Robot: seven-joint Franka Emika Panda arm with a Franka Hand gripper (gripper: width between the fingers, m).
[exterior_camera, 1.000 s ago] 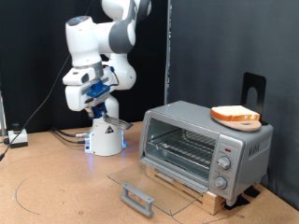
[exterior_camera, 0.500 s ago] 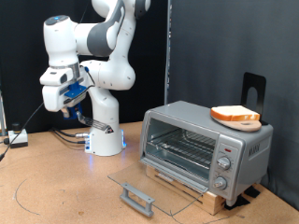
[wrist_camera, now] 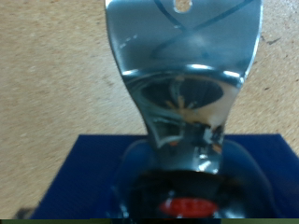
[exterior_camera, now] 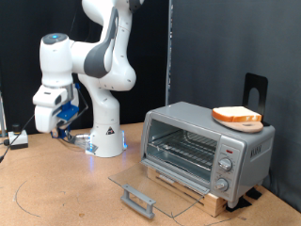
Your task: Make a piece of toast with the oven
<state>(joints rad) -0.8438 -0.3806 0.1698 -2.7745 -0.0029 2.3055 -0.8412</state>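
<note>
Gripper (exterior_camera: 64,121): hangs at the exterior view's left, well above the brown tabletop (exterior_camera: 56,188), beside the arm's white base (exterior_camera: 105,139); its fingers hold a metal tool, though only a blue-lit patch shows under the white hand. Wrist view: the held shiny metal tool (wrist_camera: 182,84) fills the middle, reflections on its face, over a tan surface and a dark blue patch (wrist_camera: 84,177); the rest is blurred. Oven (exterior_camera: 207,146): silver-grey toaster oven, well apart from the gripper toward the exterior view's right, set on a wooden block; glass door (exterior_camera: 150,186) lowered flat in front, wire rack (exterior_camera: 183,151) visible inside, nothing seen on it. Piece of toast (exterior_camera: 237,117): lies on the oven's top at its right end, far from the fingers. Black stand (exterior_camera: 256,89): behind the toast, partly hidden.
</note>
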